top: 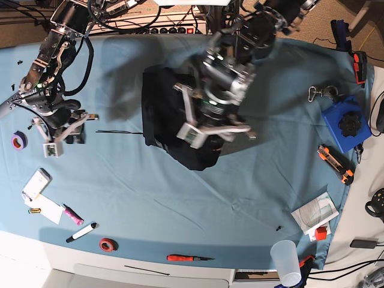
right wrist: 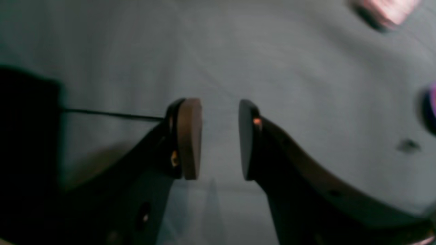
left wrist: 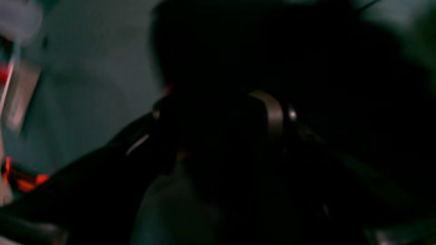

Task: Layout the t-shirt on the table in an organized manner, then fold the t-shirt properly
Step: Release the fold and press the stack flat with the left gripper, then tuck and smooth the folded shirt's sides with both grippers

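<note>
T-shirt (top: 165, 117) bunched at table (top: 150, 198) centre, toward 12 o'clock. Left gripper (top: 209, 133) directly over it, jaws look spread, nothing held, probably regrasping. Right gripper (right wrist: 219, 139) moving at 9 o'clock, part-open, empty.

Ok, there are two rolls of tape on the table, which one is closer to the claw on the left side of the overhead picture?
The purple tape roll, by the table's left edge beside the right claw. The red tape roll lies farther off, near the front edge.
</note>
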You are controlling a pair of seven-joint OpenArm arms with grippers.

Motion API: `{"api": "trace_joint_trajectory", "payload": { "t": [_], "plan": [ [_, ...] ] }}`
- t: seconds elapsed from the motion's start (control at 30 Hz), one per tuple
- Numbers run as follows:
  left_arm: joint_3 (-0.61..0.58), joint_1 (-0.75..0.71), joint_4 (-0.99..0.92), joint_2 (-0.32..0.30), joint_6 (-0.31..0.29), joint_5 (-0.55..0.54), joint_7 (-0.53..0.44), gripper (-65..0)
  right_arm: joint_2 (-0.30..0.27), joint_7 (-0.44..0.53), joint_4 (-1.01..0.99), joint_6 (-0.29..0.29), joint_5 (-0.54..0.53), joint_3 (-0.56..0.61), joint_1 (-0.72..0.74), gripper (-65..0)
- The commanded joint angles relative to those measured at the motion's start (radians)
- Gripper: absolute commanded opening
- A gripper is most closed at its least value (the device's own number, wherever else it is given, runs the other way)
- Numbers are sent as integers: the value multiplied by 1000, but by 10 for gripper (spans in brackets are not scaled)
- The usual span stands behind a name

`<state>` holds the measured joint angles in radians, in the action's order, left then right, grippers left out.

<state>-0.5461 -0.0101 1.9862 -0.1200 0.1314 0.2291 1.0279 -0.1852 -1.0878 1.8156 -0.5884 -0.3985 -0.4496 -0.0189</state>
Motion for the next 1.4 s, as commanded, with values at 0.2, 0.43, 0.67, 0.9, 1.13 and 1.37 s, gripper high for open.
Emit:
{"api": "trace_joint_trajectory", "payload": {
  "t": [0.2, 0.43, 0.67, 0.9, 1.13, 1.37],
  "plan": [
    [126, -59, -133, -5, -70, -167, -137, -420, -11, -73, 16, -110, -379, -3, 16, -461],
    [130, -40, -176, 9, -69, -170, -131, -420, -11, -171, 16, -110, -665, 40, 17, -461],
    [130, -29, -18, 9, -34, -94, -92, -420, -11, -159, 16, -110, -601, 279, 35, -461],
    [140, -29, -5, 8, 114, 126, -56, -584, -5, -41, 16, -110, -379, 446, 95, -461],
    [274, -29, -5, 8, 119, 162, -56, -650, -6, -17, 15, -110, -322, 455, 105, -472],
    [394, -29, -5, -2, 66, 100, -55, -650, -2, 79, -5, -110, -261, 455, 105, -623]
  ]
}}
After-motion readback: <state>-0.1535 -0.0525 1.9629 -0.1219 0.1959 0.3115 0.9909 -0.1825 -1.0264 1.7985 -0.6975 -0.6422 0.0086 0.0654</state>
